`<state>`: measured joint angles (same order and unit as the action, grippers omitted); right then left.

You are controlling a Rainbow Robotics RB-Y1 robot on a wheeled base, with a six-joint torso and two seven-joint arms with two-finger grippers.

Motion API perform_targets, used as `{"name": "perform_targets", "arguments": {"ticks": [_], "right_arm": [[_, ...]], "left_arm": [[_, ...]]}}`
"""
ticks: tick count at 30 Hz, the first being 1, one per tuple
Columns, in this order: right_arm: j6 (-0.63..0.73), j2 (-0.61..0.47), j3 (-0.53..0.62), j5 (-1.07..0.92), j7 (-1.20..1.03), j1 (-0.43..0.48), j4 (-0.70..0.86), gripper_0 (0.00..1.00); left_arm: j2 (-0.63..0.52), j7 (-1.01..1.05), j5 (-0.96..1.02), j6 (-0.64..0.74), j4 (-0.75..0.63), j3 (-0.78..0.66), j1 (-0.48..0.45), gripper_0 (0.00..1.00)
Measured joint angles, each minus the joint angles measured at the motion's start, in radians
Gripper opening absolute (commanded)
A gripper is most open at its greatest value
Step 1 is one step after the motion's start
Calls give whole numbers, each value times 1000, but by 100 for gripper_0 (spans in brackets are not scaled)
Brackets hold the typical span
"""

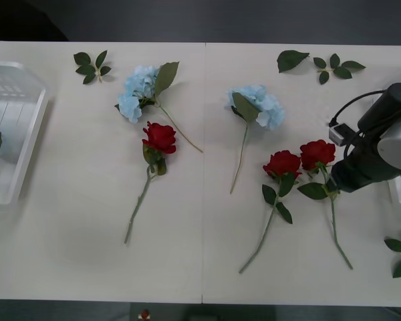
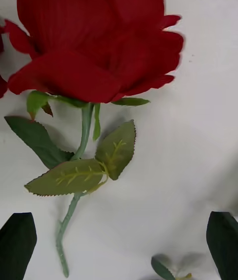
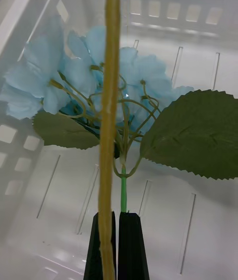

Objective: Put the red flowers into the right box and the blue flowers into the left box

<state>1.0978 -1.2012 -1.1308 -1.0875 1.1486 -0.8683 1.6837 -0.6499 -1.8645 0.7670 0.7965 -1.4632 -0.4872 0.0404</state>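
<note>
Desk (image 1: 87, 254), white: the left box (image 1: 13, 127) is sited at its left edge, and inside the box a blue flower (image 3: 99, 81) is held by its green stem in the left end effector (image 3: 119, 245), black fingers pinched narrow, a tan stalk passing in front of the left one. Two further blue flowers (image 1: 139, 90) and three red flowers (image 1: 317, 154) are laid on the desk, well apart from the left end effector. The right end effector (image 2: 119, 247) is spread wide directly over the rightmost rose, and it is judged best lowered onto the bare stem below the leaves so the bloom is not crushed.
</note>
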Motion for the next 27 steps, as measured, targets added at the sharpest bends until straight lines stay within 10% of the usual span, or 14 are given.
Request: {"name": "perform_targets", "arguments": {"ticks": [5, 14, 21, 24, 27], "right_arm": [[-18, 71, 0, 52, 0, 25, -40, 100], [-49, 166, 0, 125, 0, 26, -113, 100], [-60, 170, 1, 139, 0, 61, -115, 100], [-61, 170, 1, 156, 0, 77, -115, 90], [-61, 170, 1, 158, 0, 86, -115, 56]], "left_arm": [[0, 0, 0, 0, 0, 22, 0, 47], [0, -2, 61, 27, 0, 19, 0, 68], [0, -207, 315, 337, -61, -82, 1, 72], [0, -211, 391, 438, -121, -120, 1, 72], [0, -211, 448, 512, -185, -127, 2, 72]]}}
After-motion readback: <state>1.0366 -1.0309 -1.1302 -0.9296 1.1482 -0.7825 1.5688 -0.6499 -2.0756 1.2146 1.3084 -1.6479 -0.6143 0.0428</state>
